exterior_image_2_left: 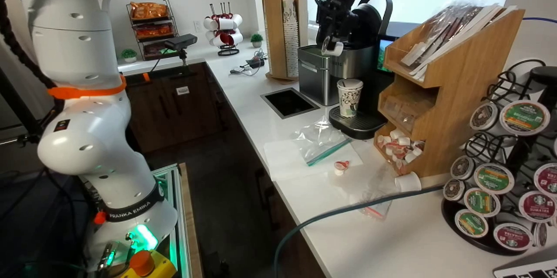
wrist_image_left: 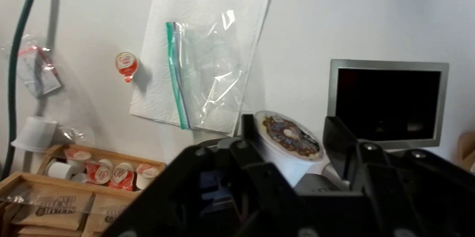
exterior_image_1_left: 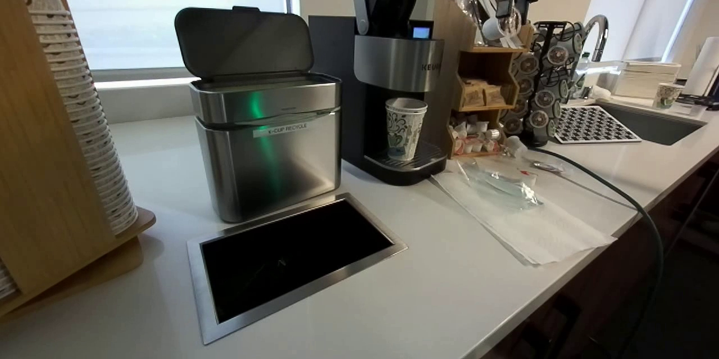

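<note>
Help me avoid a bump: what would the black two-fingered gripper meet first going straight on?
Likely the clear green-edged plastic bag, or the white countertop beside it; depth is unclear.

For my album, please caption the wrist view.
Claw gripping a donut-printed K-Cup pod above the counter, clear zipper bag beyond.

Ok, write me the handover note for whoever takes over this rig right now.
Gripper: closed on a coffee pod, held up off the counter, printed top facing the wrist camera.
Things: coffee maker with its handle raised; paper cup upright on its drip tray; K-cup recycle bin beside the machine, lid up.
Done: pod gripped and clear of the counter, cup on the tray.
Left: the pod is not yet set down or let go.
</note>
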